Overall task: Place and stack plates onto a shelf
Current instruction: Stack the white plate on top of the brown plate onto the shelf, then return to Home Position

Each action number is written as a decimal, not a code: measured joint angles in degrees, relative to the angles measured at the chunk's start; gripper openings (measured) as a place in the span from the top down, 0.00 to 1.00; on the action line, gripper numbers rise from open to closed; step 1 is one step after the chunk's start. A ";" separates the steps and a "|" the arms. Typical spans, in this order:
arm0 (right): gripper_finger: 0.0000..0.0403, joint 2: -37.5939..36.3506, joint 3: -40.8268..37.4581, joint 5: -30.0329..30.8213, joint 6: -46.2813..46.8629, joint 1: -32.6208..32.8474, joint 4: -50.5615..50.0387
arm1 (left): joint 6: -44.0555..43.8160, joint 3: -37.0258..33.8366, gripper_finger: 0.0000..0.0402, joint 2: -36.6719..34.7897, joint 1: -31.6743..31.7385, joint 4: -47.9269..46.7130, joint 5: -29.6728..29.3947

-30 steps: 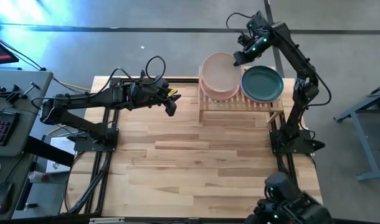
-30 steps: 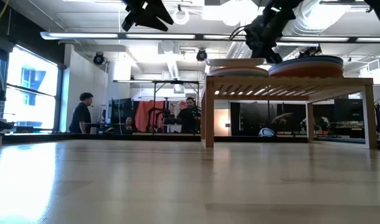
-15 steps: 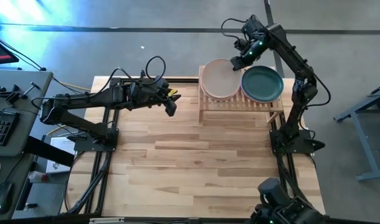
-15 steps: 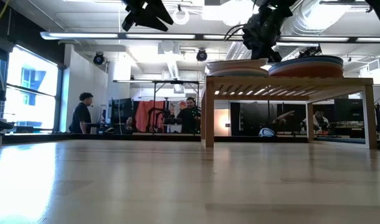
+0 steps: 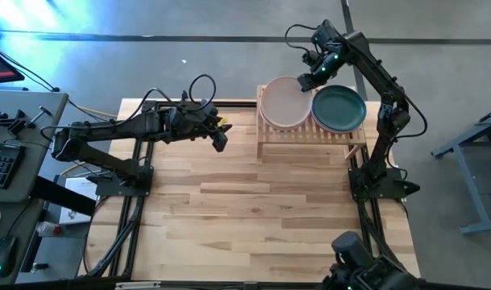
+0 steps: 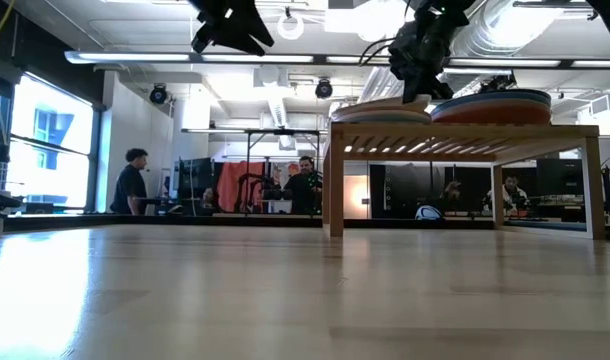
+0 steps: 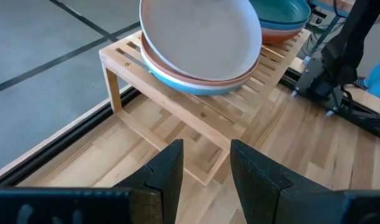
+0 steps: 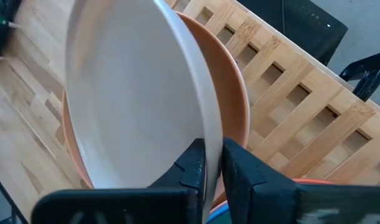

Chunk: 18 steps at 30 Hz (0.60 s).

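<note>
The bamboo shelf [image 5: 310, 135] stands at the table's far right and carries two stacks. The right stack has a dark teal plate [image 5: 339, 108] on top. A pale grey-white plate [image 5: 282, 101] tops the left stack, over pinkish and blue plates [image 7: 196, 84]. My right gripper [image 5: 308, 80] is above the shelf between the stacks, shut on the pale plate. My left gripper [image 5: 220, 138] hovers open over the table, left of the shelf [image 7: 252, 81], touching nothing. My right gripper pinches the pale plate's rim [image 8: 209, 140] between its two fingers, on the side that faces the teal stack. The fingers come from above, slanting down. The plate sits slightly tilted, its held edge [image 6: 415, 100] raised and its opposite edge on the stack below.
A wide stretch of bare wooden tabletop [image 5: 253, 209] lies near and left of the shelf. A desk with keyboards [image 5: 4, 153] stands beyond the table's left edge. People [image 6: 135, 180] stand in the room behind the table.
The right gripper has carried the pale plate down and a little toward the table's near edge, onto the left stack. The plate, earlier held higher and more level, now lies slightly tilted. The gripper has stayed shut on its rim.
</note>
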 joint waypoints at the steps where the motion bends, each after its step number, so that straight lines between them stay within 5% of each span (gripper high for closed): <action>1: 0.93 0.00 0.00 0.00 0.02 0.00 -0.01 | -0.39 0.00 0.70 0.00 0.00 -0.02 0.02; 18: 0.72 0.00 -0.02 4.40 -1.15 1.07 -0.69 | -0.45 0.00 0.70 0.00 -0.02 0.02 0.00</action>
